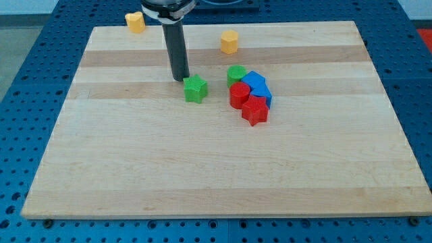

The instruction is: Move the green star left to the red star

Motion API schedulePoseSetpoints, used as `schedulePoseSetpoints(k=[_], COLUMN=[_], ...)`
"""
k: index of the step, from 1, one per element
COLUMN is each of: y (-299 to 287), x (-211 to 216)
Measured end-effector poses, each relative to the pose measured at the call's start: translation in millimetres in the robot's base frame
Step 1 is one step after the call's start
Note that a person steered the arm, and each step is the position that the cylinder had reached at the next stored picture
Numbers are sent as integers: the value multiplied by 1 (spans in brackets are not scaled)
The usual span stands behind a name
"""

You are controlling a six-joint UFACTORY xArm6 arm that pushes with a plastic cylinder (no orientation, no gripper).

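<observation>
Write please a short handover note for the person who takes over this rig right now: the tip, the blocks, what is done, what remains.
My tip rests just to the upper left of the green star, about touching it.
The red star lies to the view's right, in a cluster with a red block, blue blocks and a green round block.
Done: tip is at the green star.
Left: green star is not yet beside the red star's left.

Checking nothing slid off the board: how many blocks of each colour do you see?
Yellow: 2
Green: 2
Red: 2
Blue: 2, touching, boundary unclear
Total: 8
</observation>
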State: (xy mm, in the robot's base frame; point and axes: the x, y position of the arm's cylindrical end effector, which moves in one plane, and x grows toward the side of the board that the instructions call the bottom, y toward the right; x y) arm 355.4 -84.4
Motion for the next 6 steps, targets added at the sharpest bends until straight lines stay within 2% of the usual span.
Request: schedulePoseSetpoints(k=[4,6], y=[26,46], x=[56,70])
